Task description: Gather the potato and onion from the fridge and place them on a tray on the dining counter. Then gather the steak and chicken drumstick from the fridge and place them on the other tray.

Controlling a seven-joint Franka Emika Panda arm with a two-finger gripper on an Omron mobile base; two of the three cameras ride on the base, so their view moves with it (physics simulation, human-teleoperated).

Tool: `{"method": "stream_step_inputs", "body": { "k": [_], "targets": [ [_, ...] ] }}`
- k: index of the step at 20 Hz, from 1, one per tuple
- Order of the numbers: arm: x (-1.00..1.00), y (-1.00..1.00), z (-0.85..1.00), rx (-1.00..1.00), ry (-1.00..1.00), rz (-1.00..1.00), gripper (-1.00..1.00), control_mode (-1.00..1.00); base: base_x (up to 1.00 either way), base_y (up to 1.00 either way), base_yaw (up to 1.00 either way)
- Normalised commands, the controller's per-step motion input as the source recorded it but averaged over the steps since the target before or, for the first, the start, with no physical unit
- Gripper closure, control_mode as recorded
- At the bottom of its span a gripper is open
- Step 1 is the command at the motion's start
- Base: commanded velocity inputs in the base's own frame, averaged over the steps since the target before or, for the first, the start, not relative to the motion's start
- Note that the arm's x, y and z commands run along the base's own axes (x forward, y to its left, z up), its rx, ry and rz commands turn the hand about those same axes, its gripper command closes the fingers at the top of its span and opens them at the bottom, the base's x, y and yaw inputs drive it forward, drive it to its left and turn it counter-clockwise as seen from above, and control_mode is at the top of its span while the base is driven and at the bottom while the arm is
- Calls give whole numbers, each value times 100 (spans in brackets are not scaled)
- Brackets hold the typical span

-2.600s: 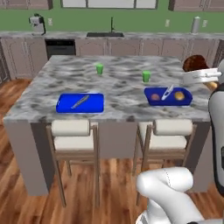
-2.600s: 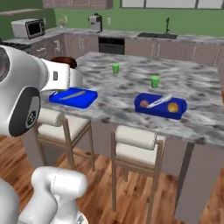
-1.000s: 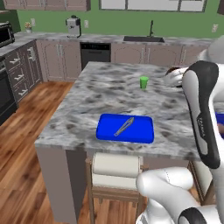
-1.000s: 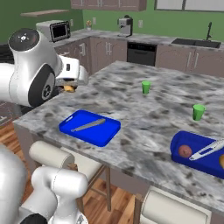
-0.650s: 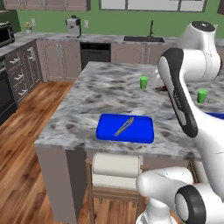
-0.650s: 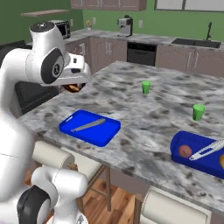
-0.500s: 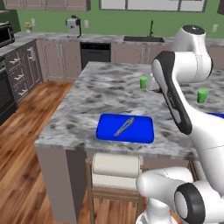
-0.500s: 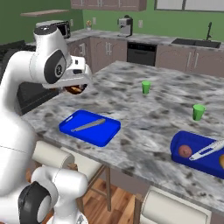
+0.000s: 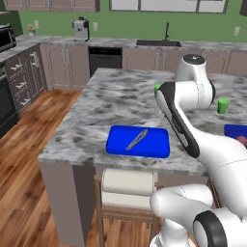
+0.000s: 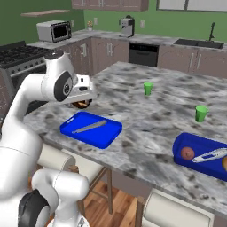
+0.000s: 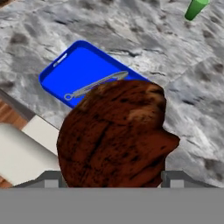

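Observation:
My gripper [image 10: 81, 101] is shut on the steak [image 11: 114, 134], a dark reddish-brown chunk with a pale tan spot. It hangs over the left end of the dining counter [image 10: 146, 116], just beyond the far edge of a blue tray [image 10: 91, 128] that bears only a thin silver utensil [image 10: 88, 127]. From the hand, that tray [image 11: 72, 72] lies below and behind the steak. The other blue tray [image 10: 201, 156] at the right holds a round reddish onion [image 10: 187, 153], a tan potato [image 10: 225, 163] at the frame edge and a utensil. The fridge and chicken drumstick are out of view.
Two green cups [image 10: 148, 88] [image 10: 201, 113] stand on the marbled top beyond the trays. Pale cushioned stools [image 9: 128, 185] are tucked under the near edge of the counter. Wall counters with a sink [image 9: 159, 43] run along the back, and wood floor lies to the left.
The base drove left along the island early on. Over the last second the arm has swung in over the counter, carrying the steak down toward the left tray.

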Motion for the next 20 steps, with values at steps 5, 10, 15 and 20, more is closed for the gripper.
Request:
{"method": "stream_step_inputs", "body": {
  "k": [5, 10, 15, 20],
  "targets": [
    [11, 0, -68, -2, 0, 1, 100, -100, 0, 0, 0],
    [51, 0, -35, 0, -5, 2, 100, -100, 0, 0, 0],
    [36, -2, -46, 0, 0, 0, 100, -100, 0, 0, 0],
    [38, -6, -33, 0, 0, 0, 100, -100, 0, 0, 0]
  ]
}}
